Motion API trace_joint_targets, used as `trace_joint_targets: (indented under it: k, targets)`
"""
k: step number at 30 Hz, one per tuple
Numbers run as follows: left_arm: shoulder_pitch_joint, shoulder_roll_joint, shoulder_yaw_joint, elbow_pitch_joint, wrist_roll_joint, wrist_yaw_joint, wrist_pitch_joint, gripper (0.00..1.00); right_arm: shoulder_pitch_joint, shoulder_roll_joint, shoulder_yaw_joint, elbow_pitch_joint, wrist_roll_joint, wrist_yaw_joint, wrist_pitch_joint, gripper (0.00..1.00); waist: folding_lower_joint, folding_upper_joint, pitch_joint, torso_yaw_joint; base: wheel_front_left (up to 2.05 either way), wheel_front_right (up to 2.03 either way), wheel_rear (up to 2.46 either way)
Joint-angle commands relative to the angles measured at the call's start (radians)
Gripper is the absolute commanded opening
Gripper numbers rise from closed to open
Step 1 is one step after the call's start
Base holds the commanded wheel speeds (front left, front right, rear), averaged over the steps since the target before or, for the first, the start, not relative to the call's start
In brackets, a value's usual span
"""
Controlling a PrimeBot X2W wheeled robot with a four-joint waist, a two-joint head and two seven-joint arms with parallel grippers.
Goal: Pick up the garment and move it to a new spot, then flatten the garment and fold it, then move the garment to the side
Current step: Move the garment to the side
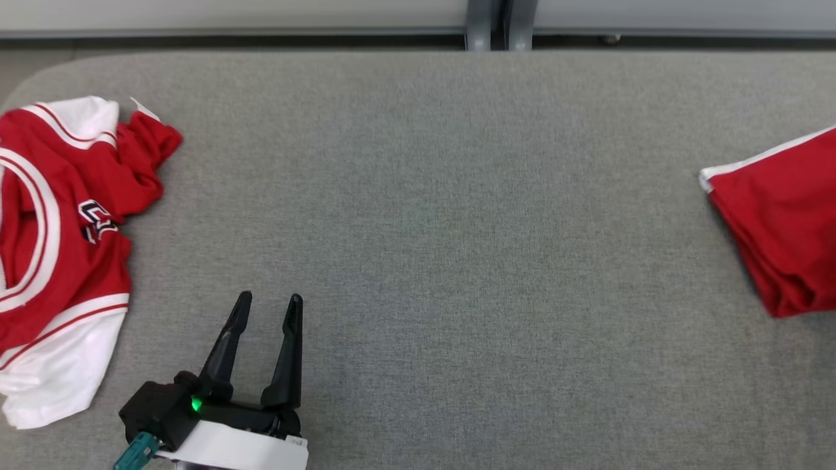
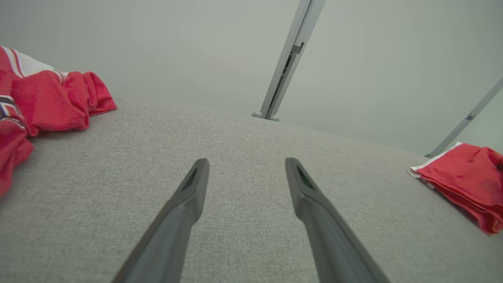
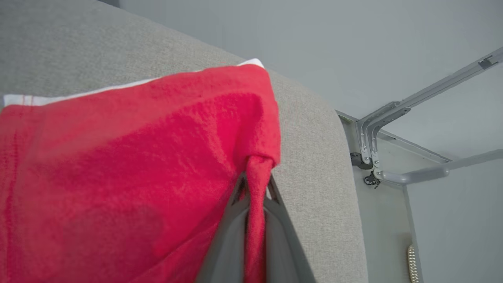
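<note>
A plain red garment (image 1: 784,222) with a white trim strip lies folded at the right edge of the grey padded table (image 1: 457,196). It also appears at the far right of the left wrist view (image 2: 463,177). In the right wrist view my right gripper (image 3: 255,182) is shut on a pinched fold at the edge of this red garment (image 3: 137,157), near the table's rounded corner. My left gripper (image 1: 270,297) stands open over bare table at the lower left, nothing between its fingers (image 2: 246,161).
A crumpled red-and-white jersey (image 1: 59,228) with black lettering lies at the table's left edge (image 2: 51,102), just left of my left gripper. Grey metal posts (image 1: 499,26) stand behind the table's far edge. A metal frame (image 3: 393,114) stands beyond the right corner.
</note>
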Motion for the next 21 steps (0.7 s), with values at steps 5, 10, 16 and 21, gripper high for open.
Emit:
trace_joint_targets:
  k: [5, 10, 16, 21]
  targets:
    - [-0.029, 0.012, 0.004, 0.008, 0.001, -0.002, 0.000, 1.00, -0.019, -0.064, -0.076, 0.018, -0.114, 0.000, 0.089, 0.00, 0.0000, 0.0000, 0.057, -0.006, 0.00, 0.00, 0.00]
    - [-0.027, 0.014, 0.012, 0.006, 0.001, -0.002, 0.000, 1.00, -0.005, -0.065, -0.142, 0.019, -0.172, 0.000, 0.114, 0.00, 0.0000, 0.0000, 0.059, -0.005, 0.00, 0.00, 0.00]
    - [-0.025, 0.016, 0.015, 0.007, 0.008, -0.002, 0.000, 1.00, 0.008, -0.011, -0.232, -0.005, -0.235, -0.001, 0.068, 0.00, 0.0000, 0.0000, 0.053, -0.017, 0.00, 0.00, 0.00]
    - [-0.020, 0.018, 0.014, 0.008, 0.008, -0.002, 0.000, 1.00, 0.004, 0.041, -0.294, -0.014, -0.304, 0.000, 0.044, 0.37, 0.0000, 0.0000, 0.045, -0.025, 0.00, 0.00, 0.00]
